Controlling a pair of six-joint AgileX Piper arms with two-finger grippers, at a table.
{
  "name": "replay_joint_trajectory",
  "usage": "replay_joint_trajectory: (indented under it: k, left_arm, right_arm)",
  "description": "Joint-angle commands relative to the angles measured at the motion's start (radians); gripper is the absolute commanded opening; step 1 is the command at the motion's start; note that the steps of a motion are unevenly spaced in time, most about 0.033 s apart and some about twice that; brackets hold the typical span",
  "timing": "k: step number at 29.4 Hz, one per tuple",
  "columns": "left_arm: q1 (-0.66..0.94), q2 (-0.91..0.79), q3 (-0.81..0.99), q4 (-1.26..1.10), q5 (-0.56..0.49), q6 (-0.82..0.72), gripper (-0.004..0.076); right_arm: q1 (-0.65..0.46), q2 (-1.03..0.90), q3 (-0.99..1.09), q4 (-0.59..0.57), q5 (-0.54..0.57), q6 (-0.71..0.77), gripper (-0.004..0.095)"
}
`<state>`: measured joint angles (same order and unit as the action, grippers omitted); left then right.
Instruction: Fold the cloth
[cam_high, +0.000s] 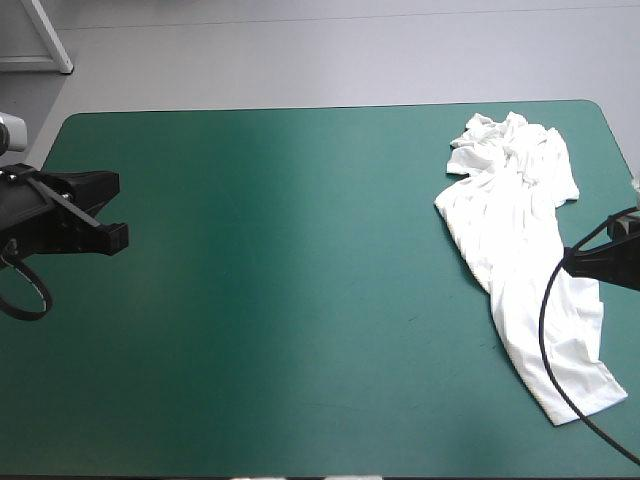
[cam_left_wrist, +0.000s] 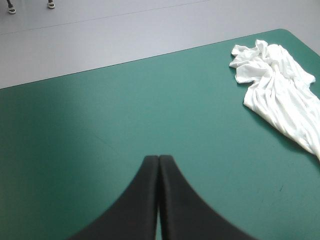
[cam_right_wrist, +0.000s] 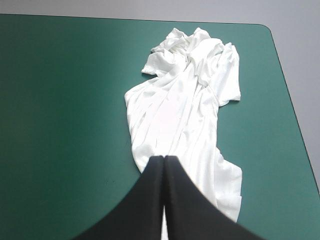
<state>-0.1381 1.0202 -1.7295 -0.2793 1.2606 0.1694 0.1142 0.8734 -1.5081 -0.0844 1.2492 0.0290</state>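
A crumpled white short-sleeved T-shirt (cam_high: 520, 240) lies stretched near to far by the teal-green desk's (cam_high: 300, 250) right edge. The right tool (cam_right_wrist: 164, 159), closed and empty, hangs over its middle. The left tool (cam_left_wrist: 158, 159), closed too, is well apart.

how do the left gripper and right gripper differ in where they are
The left gripper hangs over bare teal-green cover at its left side; the right gripper is over the T-shirt at the right side. The T-shirt lies far off to the side of the left gripper but right under and ahead of the right gripper. Both are shut, fingers meeting in a point.
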Motion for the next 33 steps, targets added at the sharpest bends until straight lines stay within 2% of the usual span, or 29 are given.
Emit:
replay_joint_trajectory:
  k: [1, 7, 9, 11, 17, 19, 28, 33]
  left_arm:
    - [-0.003, -0.007, -0.018, -0.024, 0.024, -0.005, -0.0009]
    - [-0.003, -0.007, -0.018, -0.024, 0.024, -0.005, -0.0009]
    - [-0.003, -0.005, -0.018, -0.024, 0.024, -0.005, -0.0009]
    - [-0.003, -0.003, -0.018, -0.024, 0.024, -0.005, -0.0009]
    - [-0.003, 0.008, -0.018, -0.024, 0.024, -0.005, -0.0009]
    - [-0.003, 0.01, -0.018, -0.024, 0.024, -0.005, -0.0009]
    - [-0.003, 0.033, -0.018, -0.024, 0.024, -0.005, -0.0009]
    - [-0.003, 0.033, -0.018, -0.024, 0.024, -0.005, -0.0009]
  right_arm:
    - [-0.01, 0.002, -0.021, -0.047, -0.068, 0.052, -0.0019]
    - [-0.01, 0.011, -0.021, -0.084, -0.1, 0.075, -0.0011]
    - [-0.01, 0.03, -0.021, -0.093, -0.087, 0.069, 0.0024]
    - [-0.01, 0.051, -0.021, -0.093, -0.083, 0.067, 0.01]
    - [-0.01, 0.133, -0.023, -0.084, -0.078, 0.096, 0.044]
    - [-0.01, 0.173, -0.043, -0.084, -0.045, 0.102, 0.0501]
    - [-0.014, 0.477, -0.242, -0.081, -0.033, 0.11, 0.051]
    - [-0.108, 0.663, -0.286, 0.067, -0.033, 0.096, 0.0515]
